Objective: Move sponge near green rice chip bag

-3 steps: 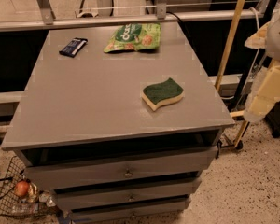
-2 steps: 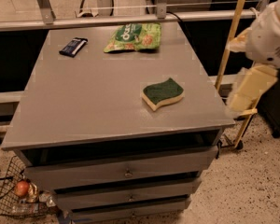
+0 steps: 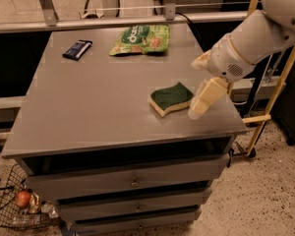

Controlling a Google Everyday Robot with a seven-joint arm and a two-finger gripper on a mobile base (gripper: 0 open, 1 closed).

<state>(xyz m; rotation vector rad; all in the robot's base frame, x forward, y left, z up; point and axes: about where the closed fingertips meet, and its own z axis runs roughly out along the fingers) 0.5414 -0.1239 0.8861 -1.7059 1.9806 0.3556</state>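
Gripper (image 3: 193,88) just beside sponge (image 3: 171,98), fingers (image 3: 206,95) spread wide, holding nothing

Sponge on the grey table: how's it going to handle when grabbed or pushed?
The sponge shows a foam body under a scouring top, so it likely compresses in a pinch and weighs little. It lies flat on the table, so it should slide rather than roll or tip. The gripper hangs open just beside it.

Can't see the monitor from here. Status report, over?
Gripper open, just right of the sponge, not gripping it. Sponge lies near the front right, green rice chip bag at the far edge. Nothing lies between them; dark blue bar sits off left.
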